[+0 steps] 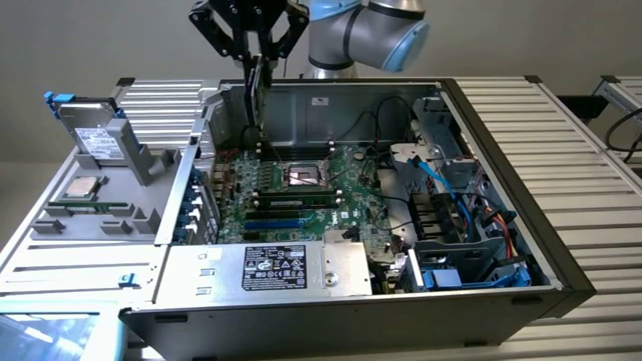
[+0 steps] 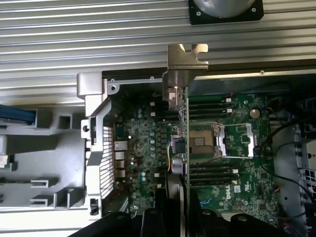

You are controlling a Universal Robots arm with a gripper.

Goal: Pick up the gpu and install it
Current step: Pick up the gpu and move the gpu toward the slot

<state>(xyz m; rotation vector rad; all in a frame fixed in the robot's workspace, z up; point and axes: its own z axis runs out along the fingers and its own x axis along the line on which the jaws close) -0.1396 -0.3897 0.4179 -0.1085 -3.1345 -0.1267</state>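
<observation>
The gpu (image 1: pixel 255 98) hangs upright and edge-on straight below the pincer (image 1: pixel 258 54), which is clamped on the card's top edge. It is held over the open computer case (image 1: pixel 561 248), toward the exterior view's left. You cannot tell from either view whether its lower edge touches the board.

The case lies on its side on the ribbed metal counter (image 1: pixel 592 150), and the green motherboard (image 1: pixel 331 180) is exposed inside it. The silver power supply (image 1: pixel 271 267) sits along the case's near wall.

At the exterior view's left, a grey fixture tray (image 1: pixel 101 218) stands just beside the case. It carries a hard drive (image 1: pixel 101 139) propped upright and, in front of that, a processor chip (image 1: pixel 83 186) lying flat.

In the wrist view, you look down the card's thin edge (image 2: pixel 181 143). Its silver bracket (image 2: pixel 187 57) is at the case's rim, and the card runs just beside the square processor socket (image 2: pixel 205 143).
</observation>
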